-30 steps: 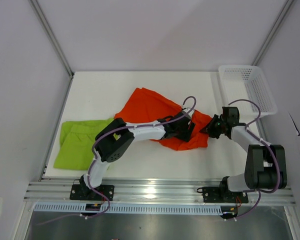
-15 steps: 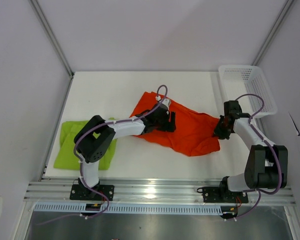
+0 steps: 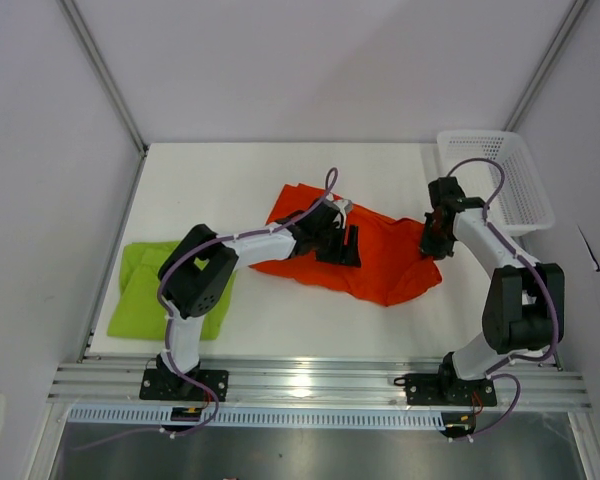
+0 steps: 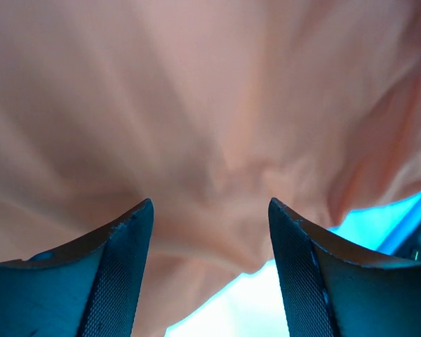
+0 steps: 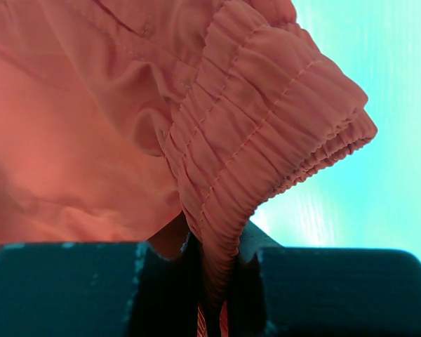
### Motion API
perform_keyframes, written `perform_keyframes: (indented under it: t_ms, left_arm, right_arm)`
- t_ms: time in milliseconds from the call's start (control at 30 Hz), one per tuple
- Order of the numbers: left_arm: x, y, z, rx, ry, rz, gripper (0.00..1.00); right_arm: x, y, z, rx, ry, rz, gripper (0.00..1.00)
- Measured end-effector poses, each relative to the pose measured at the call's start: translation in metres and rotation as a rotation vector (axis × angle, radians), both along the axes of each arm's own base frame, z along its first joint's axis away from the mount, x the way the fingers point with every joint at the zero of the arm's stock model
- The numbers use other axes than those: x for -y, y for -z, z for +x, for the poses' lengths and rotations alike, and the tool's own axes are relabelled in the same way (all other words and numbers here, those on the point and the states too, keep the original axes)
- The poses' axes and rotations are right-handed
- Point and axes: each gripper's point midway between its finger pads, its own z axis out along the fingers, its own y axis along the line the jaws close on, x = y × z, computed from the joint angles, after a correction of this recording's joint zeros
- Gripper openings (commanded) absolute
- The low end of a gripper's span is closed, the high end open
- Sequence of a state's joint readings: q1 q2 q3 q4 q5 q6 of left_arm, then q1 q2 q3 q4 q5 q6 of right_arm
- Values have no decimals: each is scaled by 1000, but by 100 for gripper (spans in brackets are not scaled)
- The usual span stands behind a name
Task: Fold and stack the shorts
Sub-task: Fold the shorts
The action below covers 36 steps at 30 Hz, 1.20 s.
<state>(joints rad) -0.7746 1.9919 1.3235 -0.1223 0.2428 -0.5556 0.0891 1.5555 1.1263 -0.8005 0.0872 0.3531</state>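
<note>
The orange-red shorts [image 3: 390, 265] were spread on the middle of the table [image 3: 230, 170]. Their waistband [image 5: 266, 133] was pinched at the right by the right gripper [image 3: 430, 240], and the left gripper [image 3: 346, 246] was held open over them. The pinch could be lost if the cloth were tugged.

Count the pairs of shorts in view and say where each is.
2. The orange-red shorts lie mid-table, their waistband pinched between the fingers of the right gripper; the lime green shorts lie at the near left of the table. No others show.
</note>
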Motion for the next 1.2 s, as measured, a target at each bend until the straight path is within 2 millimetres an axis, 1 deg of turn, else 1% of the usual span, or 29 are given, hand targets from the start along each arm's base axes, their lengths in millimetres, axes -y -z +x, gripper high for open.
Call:
perform_keyframes:
  t_ms: [100,200,300,367,467,600,700,767,800,900,1000,1067,1200]
  left_arm:
    - [-3,7,-20,-70,54,22,72]
    - [-4,9,-41,-118,103,24,73]
    - [-7,11,-58,-145,135,40,73]
    - [-10,14,-65,-155,150,52,73]
    - [-14,21,-72,-170,155,59,73]
    - [-14,21,-77,-150,155,30,72]
    - [-12,21,-79,-142,144,5,72]
    - [-8,21,-81,-142,135,-15,72]
    - [-5,20,-83,-145,130,-26,72]
    - [10,19,-90,-159,122,-58,72]
    - [29,17,-100,-166,126,-79,73]
    - [38,16,-106,-163,125,-77,75]
    - [39,15,-108,-162,107,-61,75]
  right_arm:
    - [-5,-2,6,-5,-45,-42,0]
    - [-10,-4,9,2,-95,-66,0]
    - [-14,-10,11,6,-140,-88,0]
    - [-13,-15,12,2,-157,-110,0]
    - [-11,-24,19,-3,-179,-149,0]
    - [-10,-30,27,-6,-209,-182,3]
    - [-14,-33,28,-3,-244,-200,3]
    - [-18,-35,28,0,-277,-221,3]
    - [-19,-35,29,2,-290,-233,1]
    - [-20,-34,32,-4,-320,-272,0]
    - [-16,-30,33,-21,-331,-309,0]
    - [-12,-30,34,-27,-331,-332,0]
    - [-11,-39,39,-13,-333,-340,0]
